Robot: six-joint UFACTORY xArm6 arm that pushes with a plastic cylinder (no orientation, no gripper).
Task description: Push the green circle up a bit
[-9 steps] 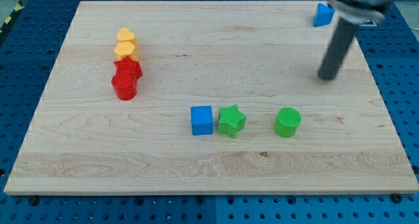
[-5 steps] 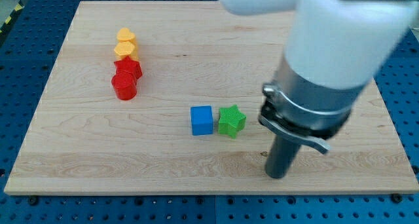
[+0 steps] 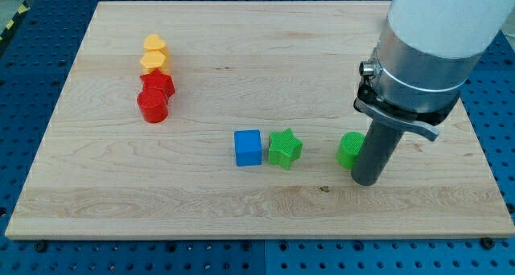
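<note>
The green circle [image 3: 348, 149] sits on the wooden board right of the middle, partly hidden behind my rod. My tip [image 3: 368, 181] rests on the board just below and to the right of the green circle, touching or nearly touching its lower right side. The arm's large white and grey body fills the view's upper right.
A green star [image 3: 285, 149] and a blue cube [image 3: 248, 147] lie to the left of the green circle. A red cylinder [image 3: 152, 107], a red block [image 3: 160, 84] and two yellow blocks [image 3: 153, 54] stand in a column at upper left. The board's bottom edge [image 3: 257, 237] is near.
My tip went from the upper right down below the green circle, then shifted right and up to its lower right side. The green circle shows again, in the same place.
</note>
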